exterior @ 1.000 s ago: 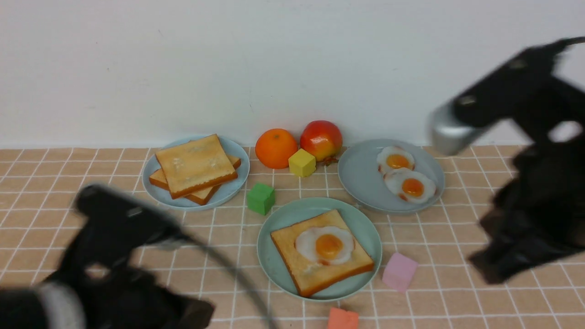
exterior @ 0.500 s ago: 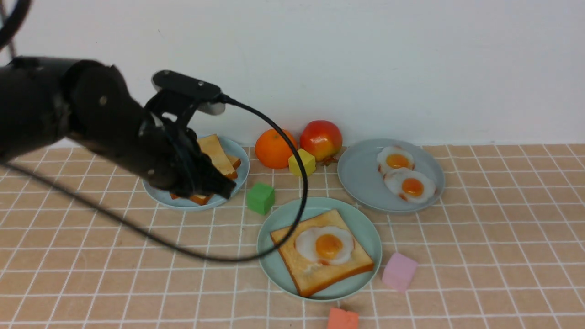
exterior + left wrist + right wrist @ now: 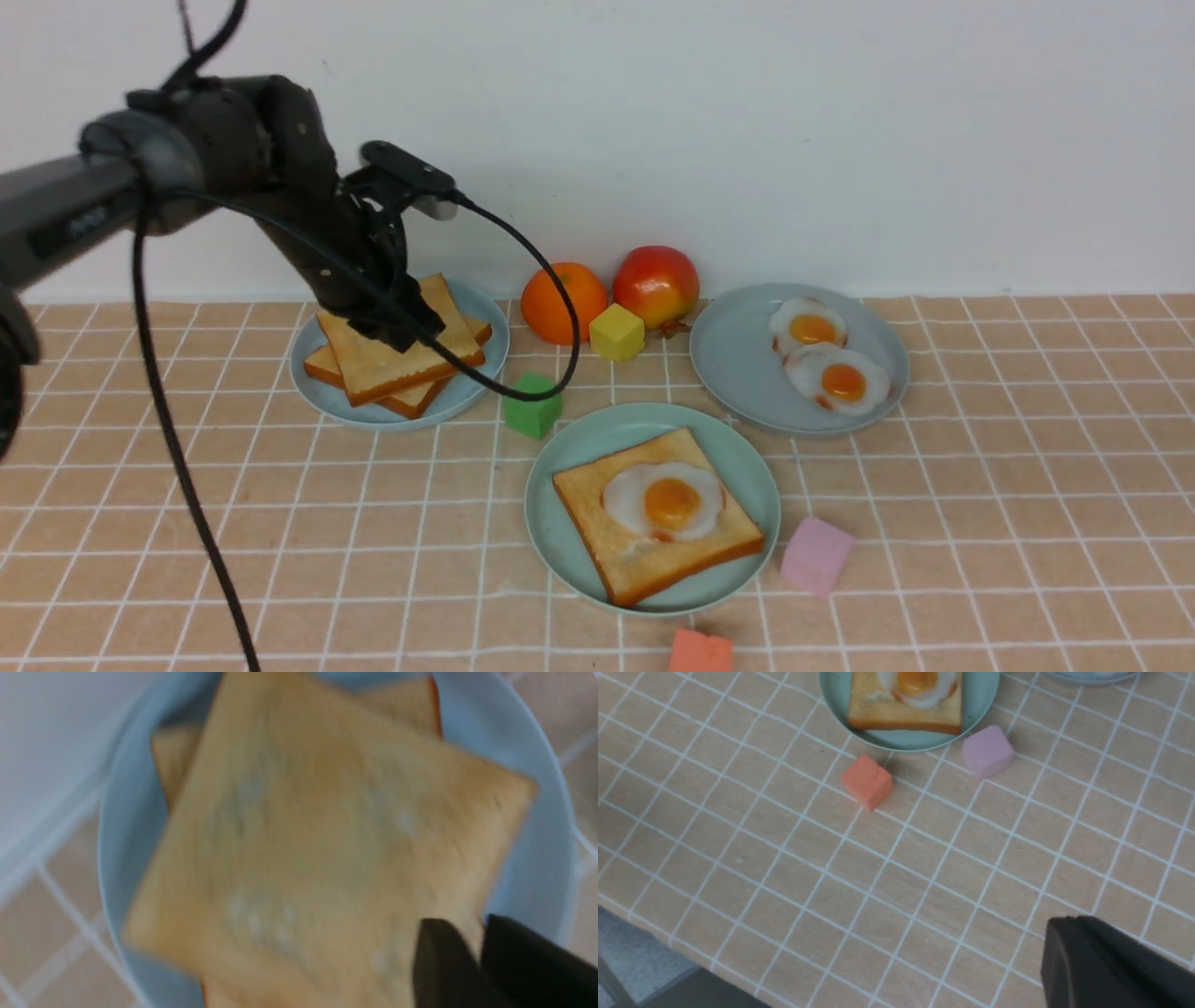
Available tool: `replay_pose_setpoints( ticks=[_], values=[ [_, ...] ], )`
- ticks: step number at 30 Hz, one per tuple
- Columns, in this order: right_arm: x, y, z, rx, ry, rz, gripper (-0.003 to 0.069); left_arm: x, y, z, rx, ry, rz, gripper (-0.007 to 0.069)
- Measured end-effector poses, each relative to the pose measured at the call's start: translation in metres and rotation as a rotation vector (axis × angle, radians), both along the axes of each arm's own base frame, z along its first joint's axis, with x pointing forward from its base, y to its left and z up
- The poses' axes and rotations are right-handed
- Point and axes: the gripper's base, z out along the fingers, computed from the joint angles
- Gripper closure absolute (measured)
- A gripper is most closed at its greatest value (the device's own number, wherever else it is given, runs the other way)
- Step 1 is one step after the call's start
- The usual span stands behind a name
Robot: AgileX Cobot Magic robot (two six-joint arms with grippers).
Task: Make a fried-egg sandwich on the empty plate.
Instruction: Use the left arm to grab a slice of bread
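Two golden-brown toast slices (image 3: pixel 397 359) lie stacked on a pale blue plate (image 3: pixel 308 385) at the back left. My left gripper (image 3: pixel 411 329) hangs right over the top slice (image 3: pixel 303 835), near one edge. Its jaws (image 3: pixel 467 921) stand a narrow gap apart and hold nothing. The mint-green plate (image 3: pixel 560 448) in the middle carries a single toast slice (image 3: pixel 616 551) with a fried egg (image 3: pixel 665 499) on top. My right gripper (image 3: pixel 1069 919) is shut and empty above bare table, near the front. It is out of the front view.
A pale blue plate (image 3: pixel 738 364) with two fried eggs (image 3: pixel 810 327) sits back right. An orange (image 3: pixel 560 301), an apple (image 3: pixel 656 283) and a yellow cube (image 3: pixel 616 332) stand by the wall. Green (image 3: pixel 532 405), pink (image 3: pixel 815 555) and orange-red (image 3: pixel 700 651) cubes ring the mint plate. The left arm's cable (image 3: pixel 523 280) hangs over the green cube.
My left arm has moved down and across from the front left to above the toast stack. My right arm has left the front view. The toast and plates have not moved.
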Motion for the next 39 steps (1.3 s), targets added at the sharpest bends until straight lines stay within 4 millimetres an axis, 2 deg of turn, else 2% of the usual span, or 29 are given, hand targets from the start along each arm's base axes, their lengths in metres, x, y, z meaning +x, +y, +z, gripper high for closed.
replay_pose_setpoints(
  ticks=[1, 2, 5, 9, 13, 22, 30, 39],
  values=[
    [0.000, 0.000, 0.000, 0.000, 0.000, 0.000, 0.0659, 0.000, 0.000, -0.001, 0.002, -0.001, -0.004, 0.0429],
    [0.000, 0.000, 0.000, 0.004, 0.003, 0.002, 0.0658, 0.005, -0.002, -0.007, 0.016, -0.021, -0.033, 0.0361],
    [0.000, 0.001, 0.000, 0.010, -0.001, 0.003, 0.0658, 0.010, -0.007, -0.021, 0.049, -0.040, -0.099, 0.0233],
    [0.000, 0.001, 0.001, 0.012, -0.004, 0.004, 0.0656, 0.014, -0.008, -0.028, 0.080, -0.069, -0.156, 0.0175],
    [0.001, 0.002, 0.002, 0.027, -0.018, 0.007, 0.0654, 0.018, -0.008, -0.031, 0.083, -0.097, -0.163, 0.0176],
    [0.002, 0.004, 0.003, 0.045, -0.035, 0.011, 0.0645, 0.015, -0.011, -0.031, 0.069, -0.070, -0.169, 0.0245],
    [0.002, 0.004, 0.003, 0.045, -0.035, 0.011, 0.0637, 0.009, -0.014, -0.018, 0.025, -0.054, -0.164, 0.0249],
    [0.002, 0.004, 0.003, 0.045, -0.035, 0.011, 0.0627, 0.014, -0.016, -0.024, 0.039, -0.097, -0.227, 0.0218]
  ],
)
